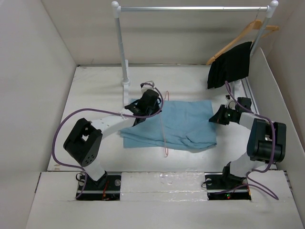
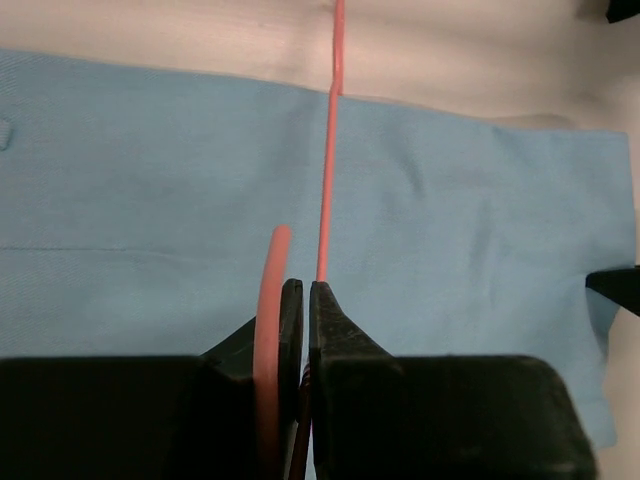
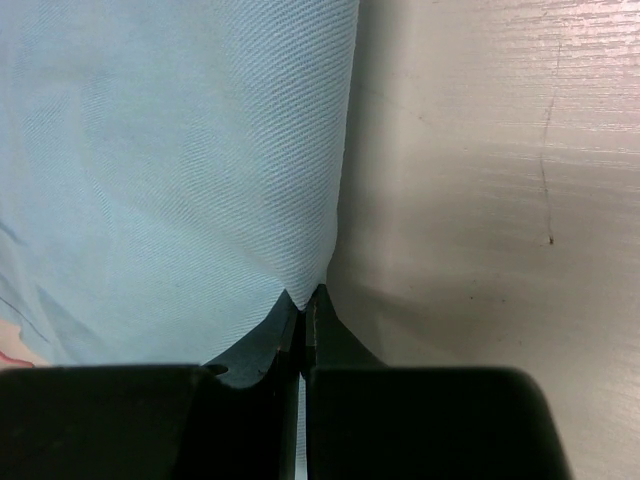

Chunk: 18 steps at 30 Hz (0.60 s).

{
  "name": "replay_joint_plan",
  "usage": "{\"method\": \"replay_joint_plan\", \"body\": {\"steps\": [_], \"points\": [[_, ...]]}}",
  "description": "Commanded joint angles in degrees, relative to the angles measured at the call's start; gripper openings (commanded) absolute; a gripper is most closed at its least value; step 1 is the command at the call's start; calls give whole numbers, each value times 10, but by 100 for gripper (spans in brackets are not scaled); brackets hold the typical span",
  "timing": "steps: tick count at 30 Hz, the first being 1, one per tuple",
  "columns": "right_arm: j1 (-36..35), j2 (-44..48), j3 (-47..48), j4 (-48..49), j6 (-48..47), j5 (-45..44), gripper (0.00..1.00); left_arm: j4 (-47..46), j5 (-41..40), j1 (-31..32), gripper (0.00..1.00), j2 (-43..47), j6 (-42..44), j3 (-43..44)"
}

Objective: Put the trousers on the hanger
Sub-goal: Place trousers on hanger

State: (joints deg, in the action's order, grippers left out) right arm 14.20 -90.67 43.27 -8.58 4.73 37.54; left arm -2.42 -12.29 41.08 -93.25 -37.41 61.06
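The light blue trousers [image 1: 171, 125] lie folded flat on the table. A thin pink wire hanger [image 1: 165, 143] lies across them from far to near. My left gripper [image 1: 138, 112] is at the trousers' left far side, shut on the pink hanger. In the left wrist view its jaws [image 2: 305, 290] pinch the wire, the hanger's straight rod [image 2: 326, 180] runs away over the cloth [image 2: 150, 200], and a curved part [image 2: 268, 300] lies beside the left finger. My right gripper [image 1: 213, 118] is shut on the trousers' right edge [image 3: 180, 150]; its tips [image 3: 304, 295] pinch the cloth between the corners.
A clothes rail [image 1: 190, 8] on a white post [image 1: 121, 43] stands at the back. A wooden hanger [image 1: 243, 33] carrying a black garment [image 1: 230, 64] hangs at its right end, just beyond my right arm. White walls enclose the table on both sides.
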Motion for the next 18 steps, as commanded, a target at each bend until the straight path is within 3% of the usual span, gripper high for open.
{"method": "replay_joint_plan", "body": {"steps": [1,8,11,15,18], "points": [[-4,14,-7,1,-17,3,0,50,-33,29,0,-5,10,25],[-4,29,-16,-11,-20,-6,2,86,-43,30,0,28,6,77],[-18,67,0,-48,-31,-8,48,111,-36,36,0,49,9,124],[-46,195,69,-135,-40,-8,75,147,-16,46,0,76,17,212],[-75,252,124,-188,-40,7,83,165,-12,52,0,79,25,261]]}}
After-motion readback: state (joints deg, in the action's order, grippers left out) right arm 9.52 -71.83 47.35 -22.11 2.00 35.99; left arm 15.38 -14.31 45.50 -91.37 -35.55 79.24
